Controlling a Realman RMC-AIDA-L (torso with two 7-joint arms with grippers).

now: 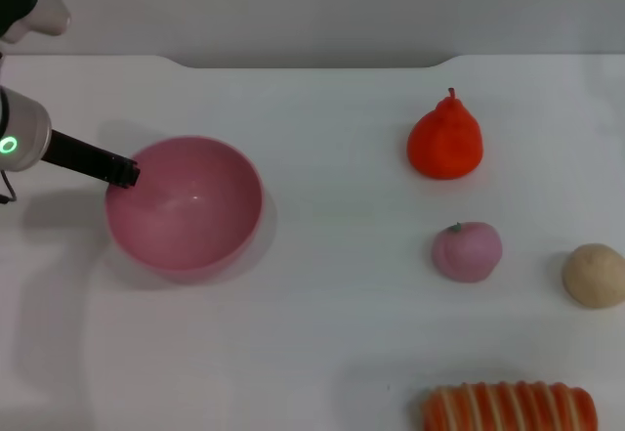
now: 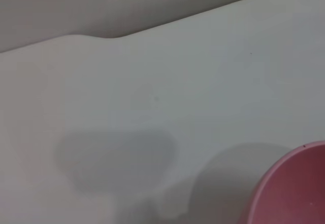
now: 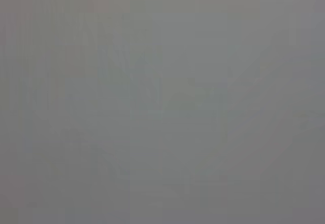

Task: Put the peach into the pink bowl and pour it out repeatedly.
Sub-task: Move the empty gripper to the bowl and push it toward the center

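Observation:
The pink bowl stands upright and empty on the white table at the left; a part of its rim also shows in the left wrist view. My left gripper reaches in from the left edge and is shut on the bowl's left rim. The peach, small and pale pink with a green stem spot, lies on the table well to the right of the bowl, apart from both grippers. My right gripper is out of view, and the right wrist view shows only plain grey.
An orange-red pear-shaped fruit stands behind the peach. A beige ball lies at the right edge. An orange-and-white striped item lies at the front right. The table's far edge runs along the back.

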